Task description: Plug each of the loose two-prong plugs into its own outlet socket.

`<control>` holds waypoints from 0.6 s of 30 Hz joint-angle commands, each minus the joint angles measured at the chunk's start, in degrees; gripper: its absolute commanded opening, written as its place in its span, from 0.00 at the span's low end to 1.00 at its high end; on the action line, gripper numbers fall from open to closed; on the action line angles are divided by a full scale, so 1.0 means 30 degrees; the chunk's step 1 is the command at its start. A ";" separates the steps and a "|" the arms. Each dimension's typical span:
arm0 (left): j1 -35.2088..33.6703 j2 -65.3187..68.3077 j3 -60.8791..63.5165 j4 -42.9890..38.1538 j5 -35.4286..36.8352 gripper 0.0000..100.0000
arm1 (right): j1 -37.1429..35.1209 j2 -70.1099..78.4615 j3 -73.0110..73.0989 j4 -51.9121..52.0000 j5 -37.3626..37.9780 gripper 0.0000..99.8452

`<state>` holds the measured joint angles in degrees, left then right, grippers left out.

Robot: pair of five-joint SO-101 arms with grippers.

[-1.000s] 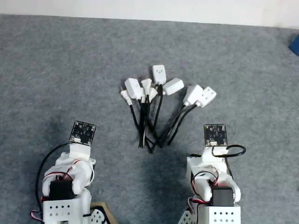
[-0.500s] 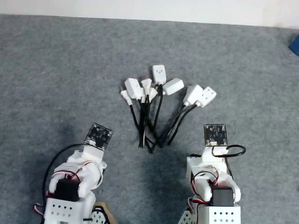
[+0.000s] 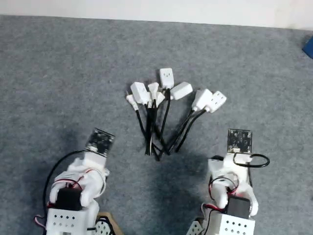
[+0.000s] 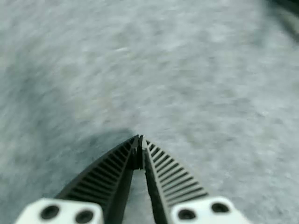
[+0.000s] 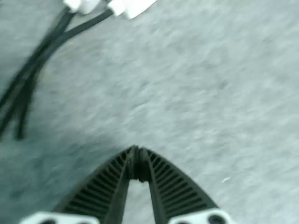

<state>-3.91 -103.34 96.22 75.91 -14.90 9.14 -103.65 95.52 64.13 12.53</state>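
The white plugs and sockets (image 3: 181, 90) lie fanned out in a loose cluster in the middle of the grey bench (image 3: 58, 73). Their black cords (image 3: 148, 132) run back toward me and gather into one bundle between the two arms. From the high view I count several white heads: a group on the left of the fan, touching and partly overlapping, one socket face (image 3: 167, 77) at the top, and a pair (image 3: 209, 100) lying side by side on the right. I cannot tell from here which heads are already mated.

On my right wrist view the same cords (image 5: 42, 51) cross one corner, with a couple of white heads (image 5: 126, 5) at the edge. The right pincer (image 5: 135, 151) sits over bare bench near them, its tips pressed together on nothing.

The left pincer (image 4: 140, 142) is also pressed together and holding nothing, above bare grey surface.

In the high view the left arm (image 3: 78, 186) angles in toward the bundle, and the right arm (image 3: 232, 191) sits just beside the cord ends. A blue object (image 3: 309, 46) shows at the far right edge.
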 commanded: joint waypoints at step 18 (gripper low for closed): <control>-0.7546 -0.0044 0.0278 -0.9260 -0.6037 0.01 | 0.2476 -0.0190 0.2359 -0.6403 0.5099 0.01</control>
<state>-25.80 -103.34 96.22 51.30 -32.75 16.09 -103.82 95.60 49.36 33.19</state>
